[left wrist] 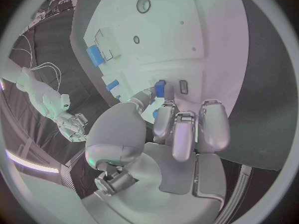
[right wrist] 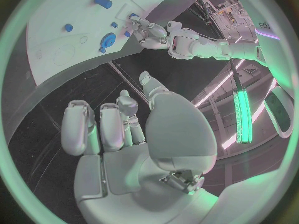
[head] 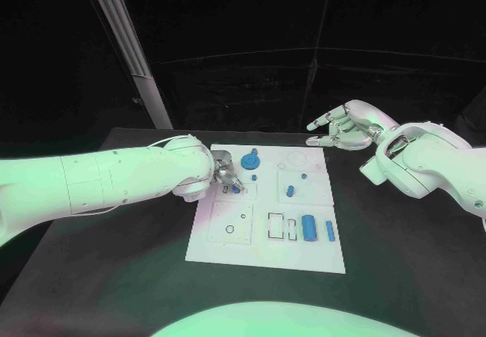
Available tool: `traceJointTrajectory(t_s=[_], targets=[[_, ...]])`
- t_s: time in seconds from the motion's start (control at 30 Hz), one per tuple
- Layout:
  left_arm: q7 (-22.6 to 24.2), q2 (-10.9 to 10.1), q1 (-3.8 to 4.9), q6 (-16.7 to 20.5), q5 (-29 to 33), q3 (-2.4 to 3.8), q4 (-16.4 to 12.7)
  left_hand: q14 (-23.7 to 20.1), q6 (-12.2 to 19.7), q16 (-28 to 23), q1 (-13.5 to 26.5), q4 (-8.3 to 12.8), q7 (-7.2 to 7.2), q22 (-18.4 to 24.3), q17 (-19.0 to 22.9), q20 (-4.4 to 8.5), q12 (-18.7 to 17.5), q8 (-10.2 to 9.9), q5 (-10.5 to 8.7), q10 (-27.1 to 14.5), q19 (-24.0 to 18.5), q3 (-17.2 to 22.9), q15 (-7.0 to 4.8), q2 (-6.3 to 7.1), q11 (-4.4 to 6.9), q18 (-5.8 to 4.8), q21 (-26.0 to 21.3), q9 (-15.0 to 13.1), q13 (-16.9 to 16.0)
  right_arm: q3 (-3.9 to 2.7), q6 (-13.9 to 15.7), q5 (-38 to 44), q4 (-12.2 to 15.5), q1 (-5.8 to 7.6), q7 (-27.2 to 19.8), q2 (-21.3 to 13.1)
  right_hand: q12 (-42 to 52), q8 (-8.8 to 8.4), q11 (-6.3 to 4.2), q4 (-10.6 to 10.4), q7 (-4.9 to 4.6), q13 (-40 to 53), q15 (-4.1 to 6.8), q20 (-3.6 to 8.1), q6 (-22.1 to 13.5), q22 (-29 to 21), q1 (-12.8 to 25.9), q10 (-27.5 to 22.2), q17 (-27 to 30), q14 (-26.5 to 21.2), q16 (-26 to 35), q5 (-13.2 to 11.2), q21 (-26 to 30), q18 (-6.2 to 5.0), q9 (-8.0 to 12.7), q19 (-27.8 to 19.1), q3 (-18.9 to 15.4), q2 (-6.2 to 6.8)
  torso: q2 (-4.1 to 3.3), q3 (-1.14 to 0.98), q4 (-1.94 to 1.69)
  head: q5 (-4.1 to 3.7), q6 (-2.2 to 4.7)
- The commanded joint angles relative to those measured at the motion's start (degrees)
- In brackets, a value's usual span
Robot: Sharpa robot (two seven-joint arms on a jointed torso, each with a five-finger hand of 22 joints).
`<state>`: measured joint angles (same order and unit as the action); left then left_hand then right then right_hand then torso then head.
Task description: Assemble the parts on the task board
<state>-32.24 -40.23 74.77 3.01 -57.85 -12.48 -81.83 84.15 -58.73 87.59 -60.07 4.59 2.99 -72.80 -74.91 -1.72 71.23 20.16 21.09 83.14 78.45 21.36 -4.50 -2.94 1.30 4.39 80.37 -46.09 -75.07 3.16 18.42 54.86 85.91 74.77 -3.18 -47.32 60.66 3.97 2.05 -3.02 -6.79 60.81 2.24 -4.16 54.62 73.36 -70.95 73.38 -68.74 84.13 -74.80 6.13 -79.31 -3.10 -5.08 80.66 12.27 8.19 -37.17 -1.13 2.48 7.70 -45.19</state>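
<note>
The white task board (head: 228, 246) lies in the middle of the black table. My left hand (head: 224, 174) hovers low over the board's left middle, and its thumb and a finger pinch a small blue part (head: 236, 188). In the left wrist view that small blue part (left wrist: 159, 88) stands at the fingertips beside a small dark slot (left wrist: 183, 86). A round blue part (head: 251, 163) sits just behind the hand. My right hand (head: 345, 126) hangs off the board's far right corner, fingers apart and loosely bent, holding nothing.
Other blue parts rest on the board: two small ones (head: 290, 190) near the centre, a thick cylinder (head: 309, 226) and a thin bar (head: 330, 230) at the front right beside outlined slots (head: 277, 225). A slanted pale post (head: 137, 63) rises behind the table's far left.
</note>
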Motion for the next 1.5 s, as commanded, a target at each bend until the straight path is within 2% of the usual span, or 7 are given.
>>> traceJointTrajectory(t_s=[0.03,0.37,0.93,1.13,1.3,1.4,1.5], targets=[[-0.5,-0.1,-0.04,-1.4,-0.7,-0.06,-0.1,5.1,-0.3,0.3,-0.4,11.7,-0.09,0.1,-12.0,0.06,0.0,0.2,0.15,0.2,0.3,12.2,-0.42,-0.08,0.01,-0.30,0.2,-0.1,-3.5,-0.03,-0.4,0.0,0.0,0.11,-0.1,0.0,-0.3,-0.18,-0.08,0.0,-0.01,-0.1,0.09,0.10,0.4,-0.1,0.3,0.0,0.0,0.9,0.4,0.3,0.4,-0.78,-0.1,-0.2,0.0,-0.33,0.02,-0.01,-0.05,-0.06,0.13],[-0.5,0.4,-0.07,-1.5,-0.7,-0.07,0.7,5.1,-0.3,0.3,0.1,11.4,-0.07,0.1,-11.9,0.06,-0.1,0.4,-0.02,0.2,0.2,12.3,-0.41,0.25,-0.04,-0.29,0.2,-0.2,-3.5,-0.03,-0.4,0.0,0.0,0.11,-0.1,0.0,-0.3,-0.19,-0.07,0.0,-0.01,-0.1,0.09,0.10,0.4,-0.1,0.4,0.0,0.0,0.9,0.4,0.3,0.4,-0.79,-0.1,-0.2,-0.1,-0.36,0.02,-0.03,0.06,-0.02,0.04],[-1.0,1.8,-0.07,-3.5,0.3,-0.08,2.5,5.1,-0.2,0.2,6.3,5.6,-1.33,0.0,-11.8,0.61,-0.4,1.4,-3.29,0.4,0.2,10.5,-1.07,3.20,0.80,-0.27,-0.1,-0.9,-3.5,-0.03,-0.5,0.0,0.1,0.11,0.1,0.1,-0.4,-0.19,-0.08,0.0,-0.01,-0.2,0.09,0.10,0.4,-0.3,0.4,0.0,0.1,0.9,0.5,0.3,0.5,-0.82,-0.1,-0.2,-0.1,-0.38,0.00,-0.01,0.03,-0.11,-0.33],[-1.1,2.0,-0.07,-3.5,0.3,-0.08,3.0,5.1,-0.7,0.3,8.2,3.4,-1.63,-0.1,-11.9,0.86,-0.3,1.6,-8.53,0.5,0.4,9.5,-1.31,4.15,1.03,-0.30,-0.2,-0.8,-3.7,-0.03,-0.5,0.0,0.1,0.11,0.1,0.1,-0.5,-0.20,-0.07,0.0,-0.02,-0.3,0.09,0.11,0.3,-0.4,0.5,-0.1,0.2,0.9,0.6,0.3,0.6,-0.85,-0.1,-0.3,-0.1,-0.36,0.03,-0.03,-0.01,-0.16,-0.40],[-1.2,2.1,-0.07,-3.0,0.3,-0.08,3.3,5.1,-1.3,0.3,10.4,0.4,-1.61,-0.2,-11.9,0.94,-0.1,1.8,-16.40,0.6,0.4,7.4,-1.35,4.99,1.01,-0.32,-0.3,-0.7,-3.9,-0.03,-0.5,0.0,0.1,0.11,0.1,0.1,-0.6,-0.22,-0.06,-0.1,-0.02,-0.4,0.09,0.11,0.3,-0.5,0.6,-0.1,0.3,0.9,0.7,0.3,0.7,-0.86,-0.1,-0.3,-0.1,-0.32,0.03,-0.02,0.00,-0.16,-0.39],[-1.2,2.1,-0.07,-2.9,0.3,-0.08,3.5,5.1,-1.6,0.3,11.1,-0.8,-1.56,-0.2,-12.0,0.97,-0.1,2.0,-18.07,0.6,0.5,6.6,-1.36,5.43,0.98,-0.32,-0.3,-0.6,-4.0,-0.03,-0.5,0.0,0.1,0.11,0.1,0.1,-0.6,-0.22,-0.06,-0.1,-0.02,-0.4,0.09,0.11,0.3,-0.5,0.6,-0.1,0.3,0.9,0.7,0.3,0.7,-0.86,-0.1,-0.3,-0.1,-0.32,0.03,-0.03,0.03,-0.14,-0.39],[-1.3,2.2,-0.07,-2.7,0.3,-0.08,3.6,5.1,-1.8,0.3,12.0,-1.9,-1.55,-0.2,-12.0,1.01,0.0,2.1,-18.32,0.6,0.5,5.4,-1.40,6.14,0.94,-0.32,-0.3,-0.7,-4.0,-0.03,-0.5,0.0,0.1,0.11,0.2,0.1,-0.6,-0.22,-0.06,-0.1,-0.03,-0.4,0.09,0.11,0.3,-0.5,0.6,-0.2,0.3,0.8,0.7,0.3,0.7,-0.88,-0.1,-0.4,-0.1,-0.30,0.00,-0.04,0.04,-0.16,-0.38]])
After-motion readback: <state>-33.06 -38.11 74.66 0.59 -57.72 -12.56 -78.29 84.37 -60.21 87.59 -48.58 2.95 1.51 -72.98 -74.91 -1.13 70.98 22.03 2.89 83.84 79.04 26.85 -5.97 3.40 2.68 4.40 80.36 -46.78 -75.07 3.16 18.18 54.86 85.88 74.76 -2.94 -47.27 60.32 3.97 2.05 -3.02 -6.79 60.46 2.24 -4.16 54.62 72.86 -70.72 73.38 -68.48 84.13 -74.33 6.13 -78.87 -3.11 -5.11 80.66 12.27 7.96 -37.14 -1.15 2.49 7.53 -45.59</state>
